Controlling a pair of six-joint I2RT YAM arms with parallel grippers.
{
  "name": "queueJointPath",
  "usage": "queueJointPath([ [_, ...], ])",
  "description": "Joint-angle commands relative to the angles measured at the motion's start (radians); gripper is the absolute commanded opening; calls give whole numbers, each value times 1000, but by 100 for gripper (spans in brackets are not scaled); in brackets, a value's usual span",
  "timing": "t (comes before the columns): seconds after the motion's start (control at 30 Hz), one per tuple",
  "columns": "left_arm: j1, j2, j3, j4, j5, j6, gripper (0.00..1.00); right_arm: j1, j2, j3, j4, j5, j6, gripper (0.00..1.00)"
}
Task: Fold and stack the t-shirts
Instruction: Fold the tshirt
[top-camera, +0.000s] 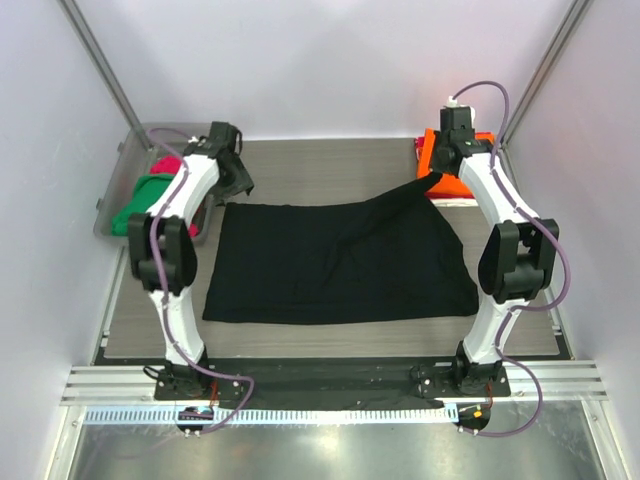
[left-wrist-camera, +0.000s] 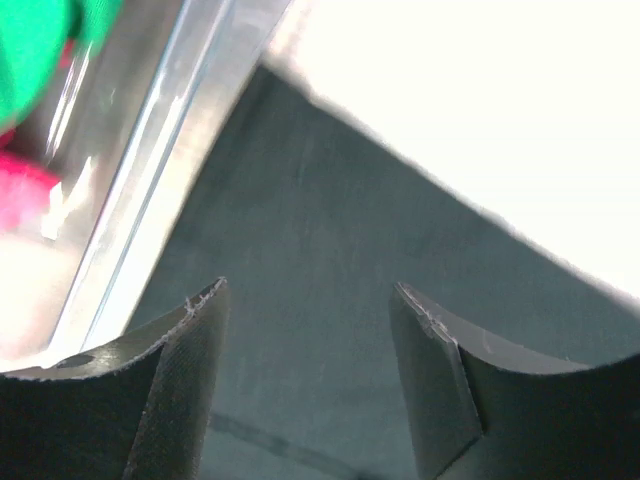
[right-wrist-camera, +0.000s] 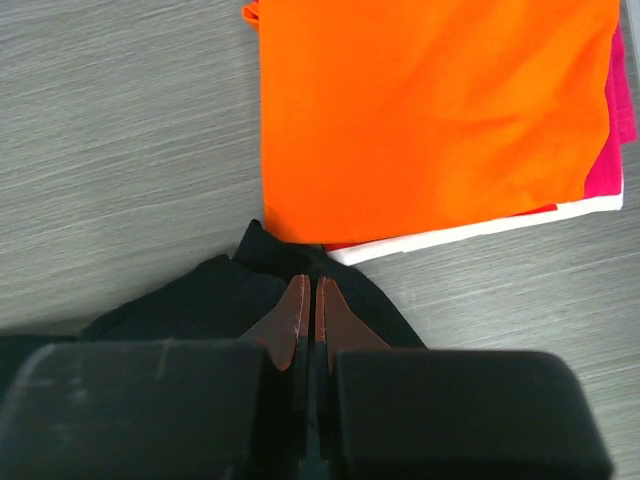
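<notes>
Surface: grey wood-grain table (top-camera: 330, 160) inside pale walls (top-camera: 330, 60), with metal rails (top-camera: 100, 385) along its edge at 6 o'clock in the top view.
Right jaws: those of the right gripper (right-wrist-camera: 311, 300) are pressed together with no gap, and a bunched fold of the black t-shirt (top-camera: 330, 265) is pinched between the reddish pads (right-wrist-camera: 285, 325).
Right grip point: about 1 o'clock on the table, just beside a corner of the folded stack (top-camera: 427, 160). The pinched cloth rises off the surface as a dark ridge from the shirt's far right part up to the fingers.
Left jaws: those of the left gripper (left-wrist-camera: 308, 300) stand wide apart with nothing between them. Dark cloth lies below the gap, and the fingertips (left-wrist-camera: 190, 350) are well above it, not touching it.
Left gripper place: about 10 o'clock, above the shirt's far left corner and close to the bin wall.
Black t-shirt: spread over the middle of the table and mostly flat, with its near edge toward 6 o'clock and wrinkles along the raised ridge.
Folded stack: orange shirt (right-wrist-camera: 430, 110) on top, with a pink layer (right-wrist-camera: 612, 160) and a white layer (right-wrist-camera: 480, 232) showing at its edges, at 1 o'clock in the far right corner.
Bin: clear plastic bin (top-camera: 108, 200) at 10 o'clock beside the table's left side, holding a green garment (top-camera: 140, 200) and a pink garment (top-camera: 168, 165).
</notes>
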Motion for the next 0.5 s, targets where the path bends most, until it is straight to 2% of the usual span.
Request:
queueJointPath([
  [0.0,-25,124,182,-104,-154,-7,65,-5,-96,4,23,-16,10,1],
  [0.13,-27,286,363,-163,-189,-47,62,-4,-98,-4,31,-51,19,1],
  [0.23,-28,373,423,-193,-202,-87,61,-5,-101,-18,39,-70,25,1],
  [0.47,-28,462,434,-166,-222,-150,61,-5,-111,-56,60,-94,31,1],
])
